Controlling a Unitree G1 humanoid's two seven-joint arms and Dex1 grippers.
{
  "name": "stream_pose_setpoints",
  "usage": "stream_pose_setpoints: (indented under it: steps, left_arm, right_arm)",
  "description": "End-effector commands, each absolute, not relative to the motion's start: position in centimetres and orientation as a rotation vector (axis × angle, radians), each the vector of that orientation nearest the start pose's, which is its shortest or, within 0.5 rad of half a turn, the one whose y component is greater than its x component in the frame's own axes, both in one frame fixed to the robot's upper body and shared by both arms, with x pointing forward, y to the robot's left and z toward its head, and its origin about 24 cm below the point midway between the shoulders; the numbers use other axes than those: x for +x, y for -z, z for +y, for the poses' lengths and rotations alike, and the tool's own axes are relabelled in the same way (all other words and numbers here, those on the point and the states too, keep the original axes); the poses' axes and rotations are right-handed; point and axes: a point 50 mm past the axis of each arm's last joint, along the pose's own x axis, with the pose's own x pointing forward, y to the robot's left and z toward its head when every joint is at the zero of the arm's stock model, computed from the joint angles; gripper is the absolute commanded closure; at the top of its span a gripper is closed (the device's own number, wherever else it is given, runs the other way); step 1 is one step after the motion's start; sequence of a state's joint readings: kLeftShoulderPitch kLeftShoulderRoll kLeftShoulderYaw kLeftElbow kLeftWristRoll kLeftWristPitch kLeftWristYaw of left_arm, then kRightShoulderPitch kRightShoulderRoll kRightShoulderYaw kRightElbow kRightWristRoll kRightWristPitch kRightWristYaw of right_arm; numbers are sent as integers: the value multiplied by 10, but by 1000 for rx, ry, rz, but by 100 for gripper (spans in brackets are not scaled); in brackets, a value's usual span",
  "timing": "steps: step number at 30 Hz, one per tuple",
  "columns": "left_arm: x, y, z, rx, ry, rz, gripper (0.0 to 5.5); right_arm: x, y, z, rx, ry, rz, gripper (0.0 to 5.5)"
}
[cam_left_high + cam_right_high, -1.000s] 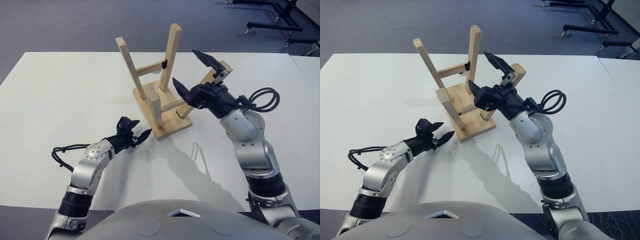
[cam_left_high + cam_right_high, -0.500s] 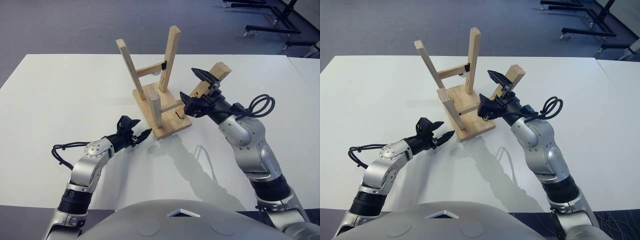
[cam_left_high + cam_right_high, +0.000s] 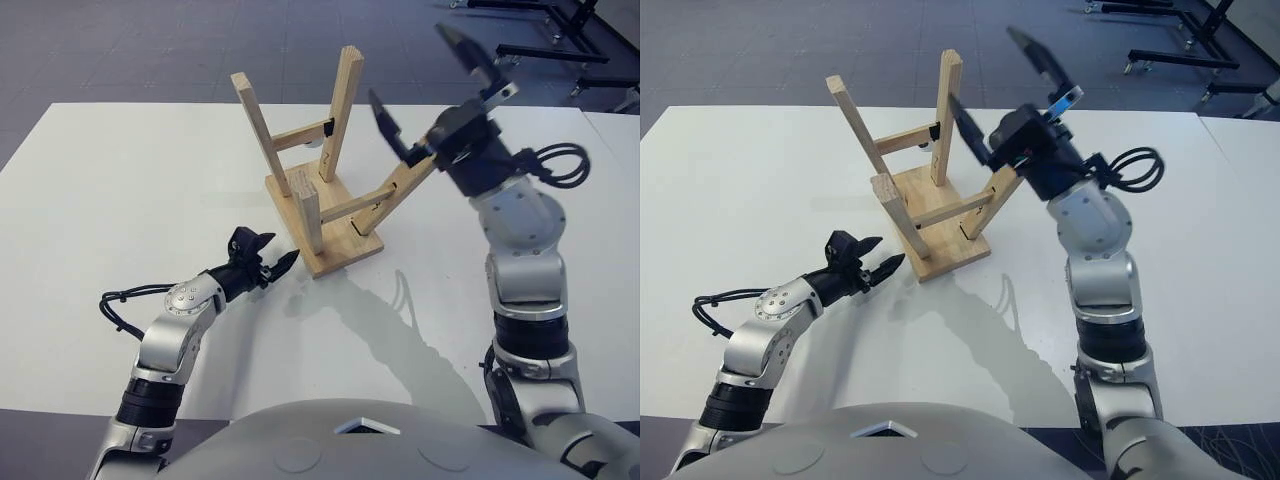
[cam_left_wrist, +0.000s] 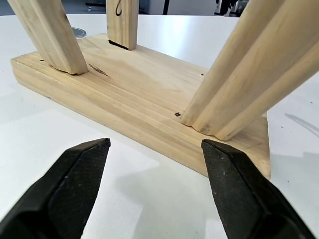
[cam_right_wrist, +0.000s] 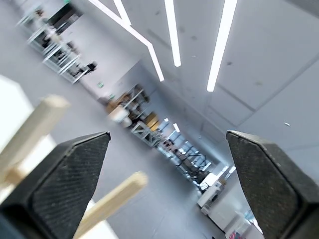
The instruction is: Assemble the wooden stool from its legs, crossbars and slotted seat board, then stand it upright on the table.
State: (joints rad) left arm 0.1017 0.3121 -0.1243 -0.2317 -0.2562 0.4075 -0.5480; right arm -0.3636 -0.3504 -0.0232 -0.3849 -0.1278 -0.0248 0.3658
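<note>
Left pincer [image 3: 277,252] part open and right pincer [image 3: 406,62] spread wide, both empty; stool [image 3: 322,190] upside down mid-worktop, nearer the far edge.
Eye view: left pincer is low on the worktop [image 3: 120,180], just beside the seat board [image 3: 340,243] near corner; right pincer is raised above the leaning leg [image 3: 405,185], apart from it. Left wrist: fingers face the board edge; pale planed wood, visible grain, square legs. Right wrist: fingers apart, leg ends below, ceiling beyond. Judged rigid and fairly light, joints maybe loose; grip a leg low or the board edges to flip.
</note>
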Motion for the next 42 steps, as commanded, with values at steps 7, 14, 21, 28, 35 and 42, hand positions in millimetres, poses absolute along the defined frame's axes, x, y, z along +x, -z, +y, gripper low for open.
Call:
stream_pose_setpoints:
  steps: [7,14,21,28,35,42]
  left_arm:
    - [174,-94,161,-89,484,46,213]
    - [187,-107,137,-141,481,-68,213]
    - [189,-113,133,-160,493,-119,213]
    - [188,-115,126,-190,508,-149,213]
    - [184,-120,125,-226,557,-163,213]
    - [173,-125,130,-229,580,-145,213]
  right_arm:
    - [284,-187,-244,-129,-121,-396,120]
    - [286,-143,-246,97,-298,-204,120]
    - [307,-135,-257,88,-401,-118,120]
    - [319,-143,-258,92,-500,-100,120]
    - [307,-138,-242,136,-626,-75,120]
    - [299,-134,-241,163,-607,-71,120]
